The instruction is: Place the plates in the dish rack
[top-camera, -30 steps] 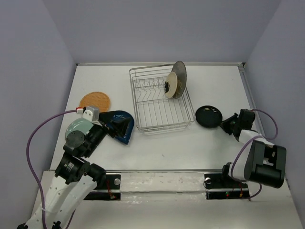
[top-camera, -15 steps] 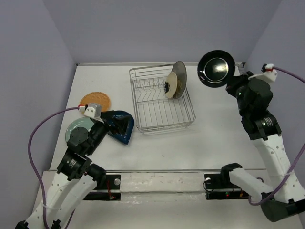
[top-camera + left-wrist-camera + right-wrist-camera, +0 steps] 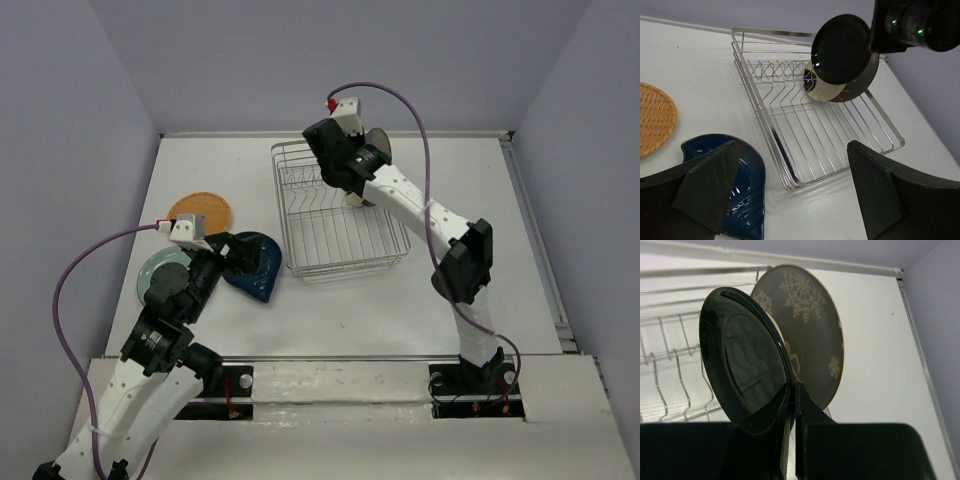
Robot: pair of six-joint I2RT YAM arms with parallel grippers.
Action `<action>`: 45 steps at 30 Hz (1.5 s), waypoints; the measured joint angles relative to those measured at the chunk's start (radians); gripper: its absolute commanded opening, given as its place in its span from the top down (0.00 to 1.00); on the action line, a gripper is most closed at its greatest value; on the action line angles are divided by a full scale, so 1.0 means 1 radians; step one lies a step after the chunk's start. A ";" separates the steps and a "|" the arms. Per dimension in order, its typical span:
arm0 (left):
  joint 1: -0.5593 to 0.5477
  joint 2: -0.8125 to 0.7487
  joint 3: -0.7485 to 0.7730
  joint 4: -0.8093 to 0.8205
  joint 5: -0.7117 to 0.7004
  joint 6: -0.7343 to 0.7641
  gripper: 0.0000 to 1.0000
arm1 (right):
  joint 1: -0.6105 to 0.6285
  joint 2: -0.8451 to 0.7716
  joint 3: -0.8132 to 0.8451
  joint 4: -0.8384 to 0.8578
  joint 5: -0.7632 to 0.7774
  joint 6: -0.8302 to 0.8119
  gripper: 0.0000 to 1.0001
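I am watching the black plate (image 3: 742,360) held almost on edge, and the right gripper (image 3: 792,390) is pinching its rim, fingers clamped tight on it. Right behind that plate, farther out from the fingers, a cream plate (image 3: 822,92) is leaning on a grey plate (image 3: 810,330) printed with white snowflakes and a deer. The cream and grey plates are sitting at the far right end of the dish rack (image 3: 747,80). I cannot tell whether the black plate is touching the cream one. The rack's row of upright wires is running off to the left of the fingers.

The right arm (image 3: 440,225) is stretching from its base, elbow raised, reaching forward and across to the left, with its wrist tipping down over the rack's far side.

The left gripper (image 3: 792,150) is hanging well above the table (image 3: 450,200) with its fingers spread wide and nothing between them. The blue plate (image 3: 747,170) is lying just under its left finger, beside the rack's near left corner. The orange woven plate (image 3: 652,120) is lying farther off to the left. The rack is straight ahead of the open fingers. The teal plate (image 3: 150,268) is lying back under the left arm's wrist, partly covered.
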 measured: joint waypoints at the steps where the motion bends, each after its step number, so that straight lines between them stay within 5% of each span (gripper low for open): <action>1: 0.000 0.000 0.001 0.000 -0.003 -0.001 0.01 | 0.002 0.038 0.024 -0.021 0.013 -0.010 0.93; 11: 0.000 0.008 0.008 -0.003 -0.001 -0.006 0.01 | 0.005 0.179 0.197 -0.097 0.103 -0.080 0.93; 32: 0.000 0.008 0.008 -0.001 0.006 -0.006 0.01 | -0.013 0.296 0.210 -0.053 0.109 -0.167 0.93; 37: 0.000 0.008 0.008 -0.001 0.006 -0.006 0.01 | -0.016 0.326 0.193 -0.052 0.051 -0.128 0.65; 39: 0.000 0.009 0.008 -0.001 0.006 -0.006 0.01 | -0.016 0.316 0.167 -0.048 0.024 -0.108 0.46; 42: 0.003 0.011 0.008 0.000 0.007 -0.006 0.01 | -0.016 0.269 0.119 -0.035 -0.019 -0.068 0.35; 45: 0.008 0.015 0.008 0.000 0.007 -0.007 0.01 | -0.011 0.155 0.036 -0.013 -0.068 -0.026 0.34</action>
